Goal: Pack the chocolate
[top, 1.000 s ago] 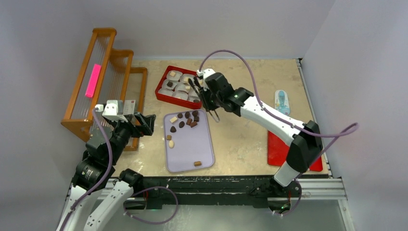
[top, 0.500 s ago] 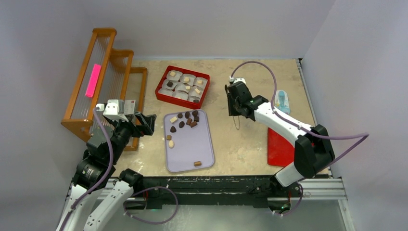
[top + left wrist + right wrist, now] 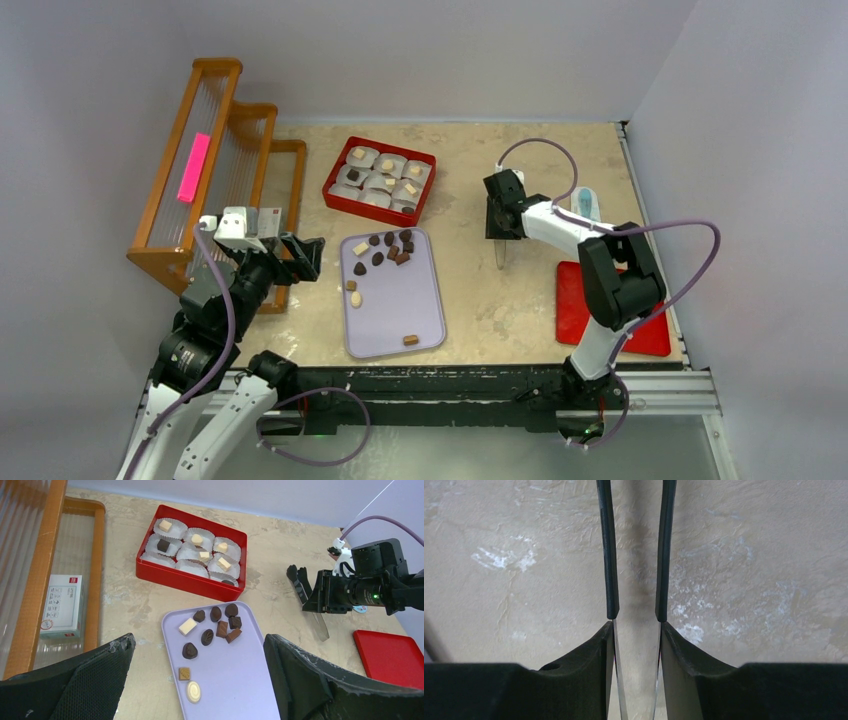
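Several loose chocolate (image 3: 385, 250) pieces, dark, light brown and cream, lie at the far end of a lavender tray (image 3: 405, 305). More chocolate (image 3: 197, 540) sits in white paper cups inside a red box (image 3: 335, 190). My right gripper (image 3: 500, 215) hovers over bare table to the right of the tray, shut on black-tipped metal tongs (image 3: 499, 252). In the right wrist view the tongs (image 3: 607, 555) run between the right gripper (image 3: 635, 625) fingers, with nothing between the two arms where they show. My left gripper (image 3: 300, 255) is open beside the tray's left edge, and the left gripper (image 3: 199, 640) holds nothing.
A wooden rack (image 3: 215, 160) with a pink strip (image 3: 194, 167) stands at the far left, a small white carton (image 3: 62, 607) inside it. A red lid (image 3: 640, 335) lies at the right front, partly under the right arm. A pale blue packet (image 3: 585, 210) lies behind it.
My right arm has swung rightwards from over the red box to the bare table beyond the tray, carrying the tongs. The left arm has not moved.
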Robot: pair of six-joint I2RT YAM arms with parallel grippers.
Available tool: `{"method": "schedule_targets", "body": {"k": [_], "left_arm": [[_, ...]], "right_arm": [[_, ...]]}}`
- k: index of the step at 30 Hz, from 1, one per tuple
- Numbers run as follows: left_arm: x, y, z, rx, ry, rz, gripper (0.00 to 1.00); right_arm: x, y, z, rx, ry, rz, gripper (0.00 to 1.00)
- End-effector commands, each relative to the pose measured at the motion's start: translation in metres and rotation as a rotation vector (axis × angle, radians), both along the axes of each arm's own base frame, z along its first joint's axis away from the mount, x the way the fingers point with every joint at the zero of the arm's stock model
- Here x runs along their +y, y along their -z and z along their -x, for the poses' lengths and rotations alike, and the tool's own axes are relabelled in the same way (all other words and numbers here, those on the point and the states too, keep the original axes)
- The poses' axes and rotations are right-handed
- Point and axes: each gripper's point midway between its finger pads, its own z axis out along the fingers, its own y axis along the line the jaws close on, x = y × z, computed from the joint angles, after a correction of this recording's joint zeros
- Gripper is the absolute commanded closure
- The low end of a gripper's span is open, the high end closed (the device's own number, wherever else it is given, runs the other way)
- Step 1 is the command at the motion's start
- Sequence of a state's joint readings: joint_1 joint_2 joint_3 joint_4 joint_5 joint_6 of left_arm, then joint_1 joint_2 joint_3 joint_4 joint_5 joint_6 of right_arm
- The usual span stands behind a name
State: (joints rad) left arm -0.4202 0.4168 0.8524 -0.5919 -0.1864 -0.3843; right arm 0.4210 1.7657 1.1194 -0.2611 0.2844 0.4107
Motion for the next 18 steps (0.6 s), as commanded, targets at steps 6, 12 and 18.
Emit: {"method": "schedule_targets", "body": {"k": [6,12,18], "left_arm": [[-0.002,-0.007,-0.003,-0.026,0.003,0.019,0.00],[-0.002,-0.006,-0.003,-0.024,0.001,0.018,0.00],[-0.003,-0.006,-0.003,-0.023,0.003,0.018,0.00]], "right_arm": [[0.006,-0.003,-0.026,-0.057,0.021,-0.063,0.56],[0.004,-0.007,-0.026,-0.062,0.024,-0.067,0.43],[0.000,-0.026,-0.017,-0.069,0.042,-0.074,0.31]]}}
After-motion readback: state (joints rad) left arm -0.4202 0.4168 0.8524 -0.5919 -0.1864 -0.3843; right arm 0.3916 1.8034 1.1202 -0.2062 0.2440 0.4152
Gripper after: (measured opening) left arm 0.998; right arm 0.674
